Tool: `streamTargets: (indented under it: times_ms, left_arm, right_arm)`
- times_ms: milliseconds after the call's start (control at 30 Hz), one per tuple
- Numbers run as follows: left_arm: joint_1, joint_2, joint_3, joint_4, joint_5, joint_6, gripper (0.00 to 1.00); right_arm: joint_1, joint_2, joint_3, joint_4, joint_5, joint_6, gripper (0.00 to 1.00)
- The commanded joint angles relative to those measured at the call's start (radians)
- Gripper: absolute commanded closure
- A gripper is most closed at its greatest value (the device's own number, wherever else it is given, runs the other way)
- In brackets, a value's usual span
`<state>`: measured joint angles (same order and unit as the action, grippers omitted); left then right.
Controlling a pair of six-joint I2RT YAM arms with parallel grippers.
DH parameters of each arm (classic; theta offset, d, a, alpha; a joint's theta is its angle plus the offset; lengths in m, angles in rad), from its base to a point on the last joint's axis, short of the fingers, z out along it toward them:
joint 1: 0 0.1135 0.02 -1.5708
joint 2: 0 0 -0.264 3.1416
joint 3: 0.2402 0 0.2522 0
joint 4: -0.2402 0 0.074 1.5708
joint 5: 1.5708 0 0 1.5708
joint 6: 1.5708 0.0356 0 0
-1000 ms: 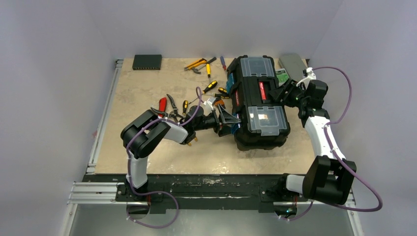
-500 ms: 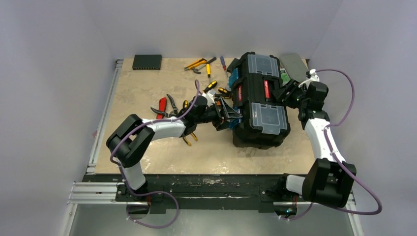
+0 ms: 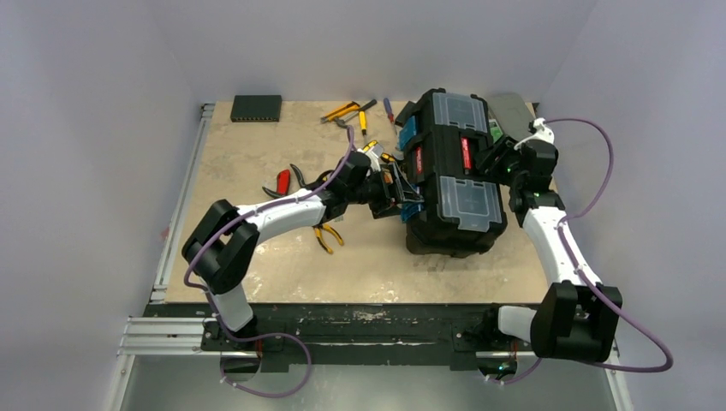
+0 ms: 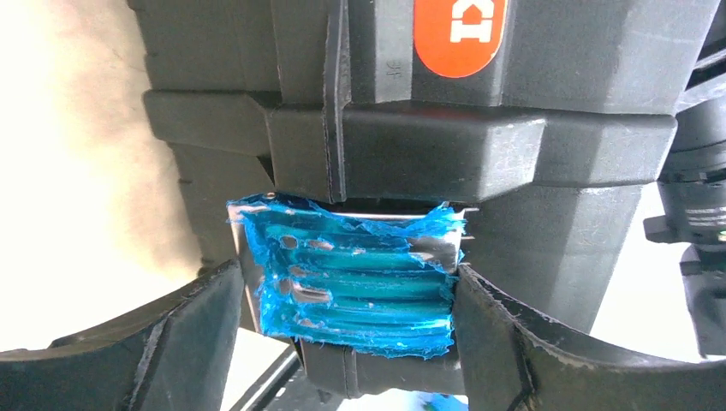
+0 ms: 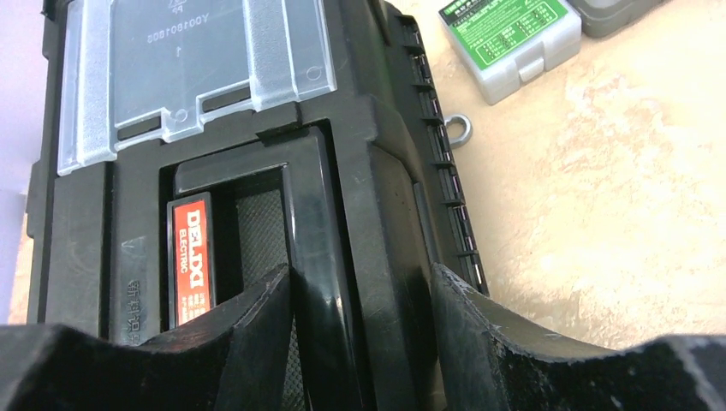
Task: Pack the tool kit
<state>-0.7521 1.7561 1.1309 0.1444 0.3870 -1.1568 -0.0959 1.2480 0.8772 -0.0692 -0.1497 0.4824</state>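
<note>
Pale walls box in a beige bench (image 3: 257,163); the toolbox (image 3: 454,184) sits right of centre, hand tools (image 3: 351,111) loose at its upper left. My left tool (image 4: 347,317) pinches the blue latch (image 4: 351,274), my right tool (image 5: 360,308) clamps the lid handle (image 5: 334,257). Pulling unevenly, I could tip it over or lose the latch.

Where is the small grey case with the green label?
In the right wrist view, the grey case lies top right on the table, beside the hinged side of the toolbox, not touching it.
</note>
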Motion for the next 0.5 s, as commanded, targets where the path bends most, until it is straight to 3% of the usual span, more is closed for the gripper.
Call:
streamTargets:
  times_ms: [0, 233, 333, 400, 467]
  left_arm:
    - [-0.024, 0.012, 0.068, -0.246, -0.243, 0.253, 1.0]
    - [-0.028, 0.033, 0.077, -0.24, -0.221, 0.249, 1.0]
    - [-0.021, 0.037, 0.046, -0.19, -0.177, 0.222, 0.99]
    - [-0.01, 0.02, 0.007, -0.164, -0.177, 0.213, 0.87]
    - [0.004, -0.015, -0.036, -0.161, -0.187, 0.212, 0.65]
  right_arm:
    - [0.111, 0.113, -0.061, -0.233, 0.089, -0.028, 1.0]
    - [0.131, 0.116, -0.058, -0.247, 0.128, -0.04, 1.0]
    - [0.129, 0.127, -0.064, -0.227, 0.068, -0.03, 1.0]
    - [0.129, 0.134, -0.063, -0.225, 0.061, -0.032, 1.0]
    - [0.128, 0.133, -0.065, -0.219, 0.05, -0.029, 1.0]
